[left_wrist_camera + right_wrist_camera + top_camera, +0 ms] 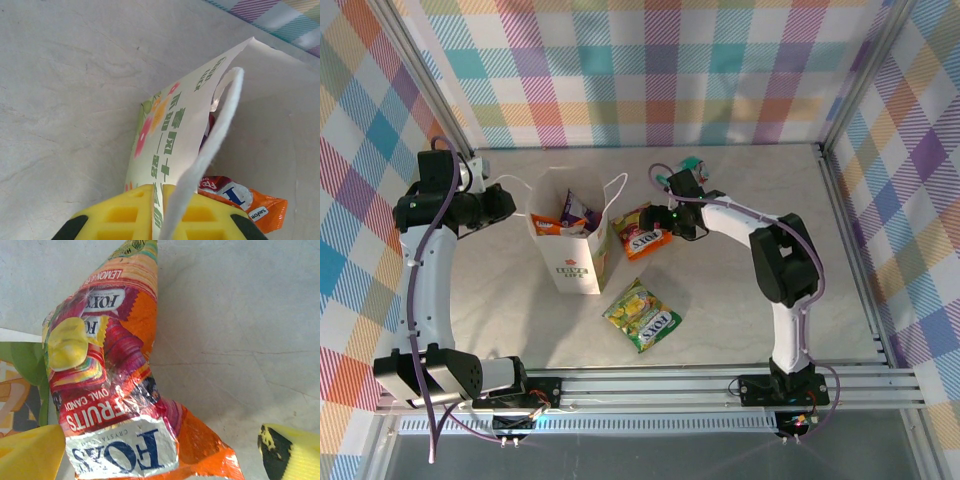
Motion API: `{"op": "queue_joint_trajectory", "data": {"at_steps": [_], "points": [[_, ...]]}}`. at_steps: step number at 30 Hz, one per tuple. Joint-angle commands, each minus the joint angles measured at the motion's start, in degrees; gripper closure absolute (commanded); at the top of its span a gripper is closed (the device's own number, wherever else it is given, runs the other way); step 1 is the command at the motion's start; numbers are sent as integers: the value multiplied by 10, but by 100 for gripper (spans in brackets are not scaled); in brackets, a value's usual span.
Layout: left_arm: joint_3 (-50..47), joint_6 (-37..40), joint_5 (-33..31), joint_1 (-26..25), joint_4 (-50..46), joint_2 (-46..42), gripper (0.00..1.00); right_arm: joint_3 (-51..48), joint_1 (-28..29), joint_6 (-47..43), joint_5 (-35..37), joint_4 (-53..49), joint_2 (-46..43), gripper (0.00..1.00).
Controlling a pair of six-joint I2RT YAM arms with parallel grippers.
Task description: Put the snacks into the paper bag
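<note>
Right of the paper bag [572, 262], your right pincer [665, 222] gapes around the orange packet [644, 241]; close on it next. Left pincer [512, 208] grasps the bag's handle.

Overhead wide; both wrists close, sharing paper bag [572, 262].

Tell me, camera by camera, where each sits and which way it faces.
Top external: above and behind the robot, looking down on the table; left arm and right arm show.
Left wrist: on the left gripper, facing the paper bag whose handle it clamps; its yellow fingers show.
Right wrist: on the right gripper, looking down on the orange packet; its open yellow fingertips show.
Shared: top external and right wrist both see that packet.
</note>
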Motion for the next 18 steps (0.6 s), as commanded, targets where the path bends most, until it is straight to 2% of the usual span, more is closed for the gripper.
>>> {"op": "queue_joint_trajectory", "data": {"at_steps": [1, 18], "points": [[17, 10, 0, 12, -19, 1, 87, 20, -3, 10, -22, 5, 13, 1], [20, 13, 3, 12, -21, 3, 86, 83, 8, 0, -22, -50, 68, 1]]}}
